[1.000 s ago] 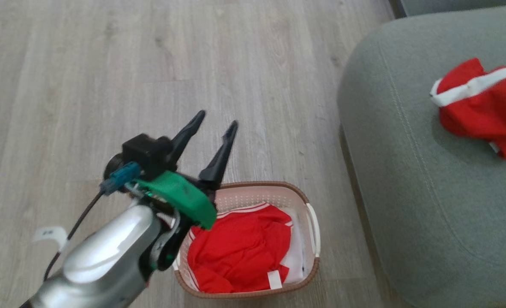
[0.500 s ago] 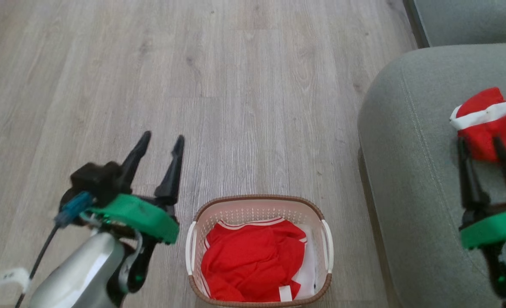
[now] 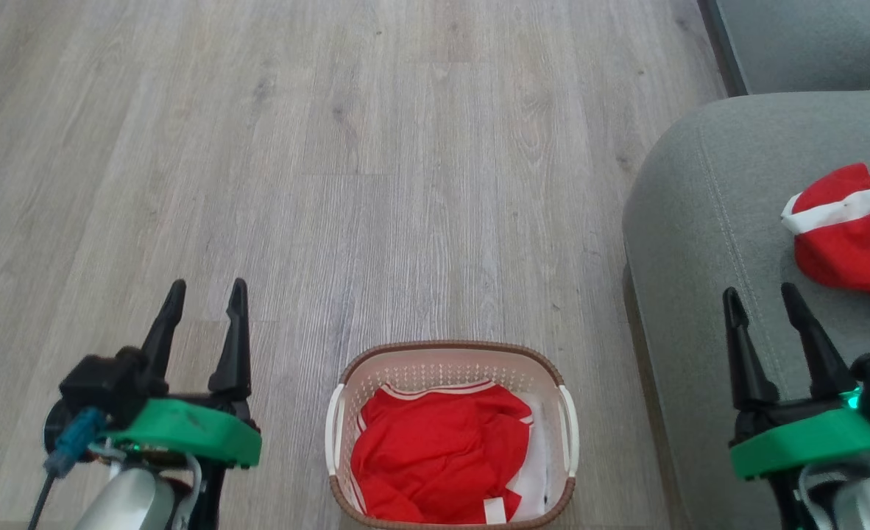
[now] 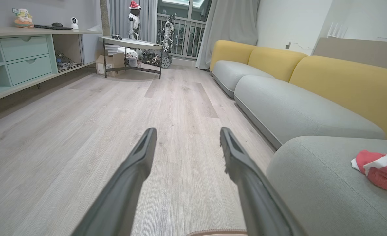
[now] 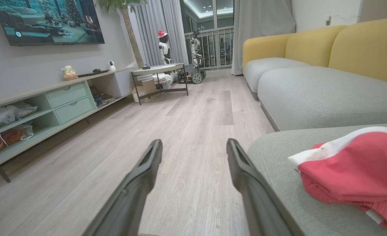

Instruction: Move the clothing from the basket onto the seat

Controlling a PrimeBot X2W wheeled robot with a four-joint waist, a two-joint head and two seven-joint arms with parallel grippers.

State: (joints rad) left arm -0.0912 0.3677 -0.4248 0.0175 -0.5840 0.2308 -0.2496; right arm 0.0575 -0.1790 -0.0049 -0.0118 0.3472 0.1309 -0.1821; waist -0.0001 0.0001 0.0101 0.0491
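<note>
Head view: basket [image 3: 450, 344] sat at bottom centre, its near rim cut off by the lower edge. One red garment [image 3: 435, 449] was bunched inside it, folded over itself, so I could not tell what kind. White striped trim showed along its top and one small white tag [image 3: 492, 509] at its bottom. A white sheet [image 3: 542, 471] was mostly hidden under it, with just a strip at the right.

A second red garment [image 3: 851, 243] with a white band lay on the seat [image 3: 692, 243] at the right, clipped by the right edge. Both wrist views clipped it the same way. The seat ran out of frame right and bottom. Another grey cushion [image 3: 810, 44] was clipped at upper right.

My left gripper [image 3: 208, 285] was at lower left over the wood floor [image 3: 405, 184], jaws wide with nothing in them and the arm mostly cut off. My right gripper [image 3: 759, 291] was at lower right, overlapping the seat, jaws wide and empty, apart from the second red garment. The left wrist view caught a sliver of basket rim at its bottom edge.

Counts: two grippers, four fingers, one basket, two red garments.
</note>
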